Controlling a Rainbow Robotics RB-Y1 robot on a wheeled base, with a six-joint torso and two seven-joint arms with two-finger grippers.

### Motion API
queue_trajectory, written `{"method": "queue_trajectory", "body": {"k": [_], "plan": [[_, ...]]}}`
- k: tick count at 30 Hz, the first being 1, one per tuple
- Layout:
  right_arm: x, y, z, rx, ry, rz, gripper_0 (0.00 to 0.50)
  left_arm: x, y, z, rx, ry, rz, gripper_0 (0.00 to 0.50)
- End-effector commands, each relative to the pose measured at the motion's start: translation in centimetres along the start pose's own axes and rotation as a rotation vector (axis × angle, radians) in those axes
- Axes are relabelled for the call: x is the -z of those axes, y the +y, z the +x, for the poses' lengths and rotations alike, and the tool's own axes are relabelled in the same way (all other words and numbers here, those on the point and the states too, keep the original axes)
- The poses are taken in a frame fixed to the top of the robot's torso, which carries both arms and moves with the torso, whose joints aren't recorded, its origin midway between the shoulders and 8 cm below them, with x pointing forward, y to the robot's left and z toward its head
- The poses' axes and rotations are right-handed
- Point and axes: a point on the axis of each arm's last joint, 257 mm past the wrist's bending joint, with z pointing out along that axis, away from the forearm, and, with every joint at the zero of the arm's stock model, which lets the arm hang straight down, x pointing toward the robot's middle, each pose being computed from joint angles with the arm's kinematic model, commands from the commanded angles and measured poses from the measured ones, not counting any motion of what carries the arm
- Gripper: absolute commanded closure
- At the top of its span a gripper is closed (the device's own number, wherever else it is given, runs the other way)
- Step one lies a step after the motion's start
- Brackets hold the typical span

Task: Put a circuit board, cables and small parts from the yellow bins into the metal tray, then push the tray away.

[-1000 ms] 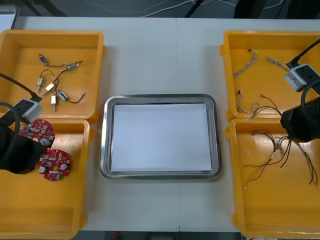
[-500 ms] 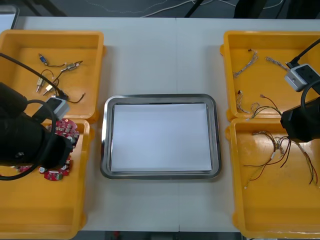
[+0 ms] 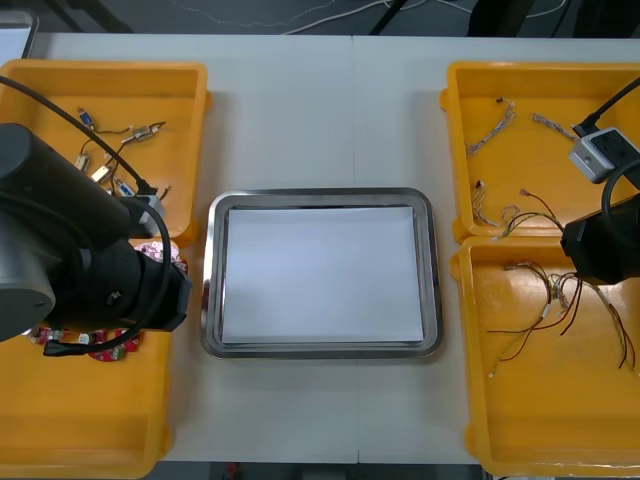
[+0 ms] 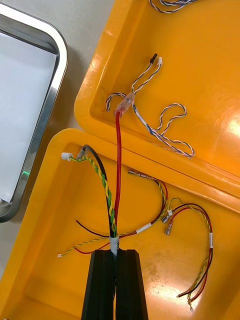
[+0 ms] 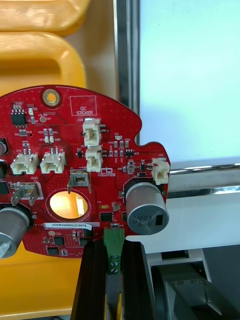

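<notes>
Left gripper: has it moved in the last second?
Yes. In the front view the left gripper, shut on a circuit board, has swung right across its bin toward the tray. The right gripper holds cables.

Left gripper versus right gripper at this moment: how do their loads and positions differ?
The left gripper is shut on a round red circuit board, pinching its green connector; the right gripper is shut on a red and yellow cable. The left gripper hangs at the metal tray's left rim; the right gripper is over the near right yellow bin. Both hold a load.
</notes>
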Motion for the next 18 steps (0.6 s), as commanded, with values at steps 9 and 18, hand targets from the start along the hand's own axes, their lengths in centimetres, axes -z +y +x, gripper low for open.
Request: {"method": "queue_trajectory", "body": {"k": [9,18], "plan": [[1.4,-1.4,-1.0,0.024,-0.027,0.043,0.5,-0.7,-2.8,-0.8,-0.025,-0.01,-0.039,0.5],[1.4,-1.4,-1.0,0.024,-0.027,0.043,0.5,-3.1,-4.3,-1.4,-0.026,0.0,-0.07,0.5]]}}
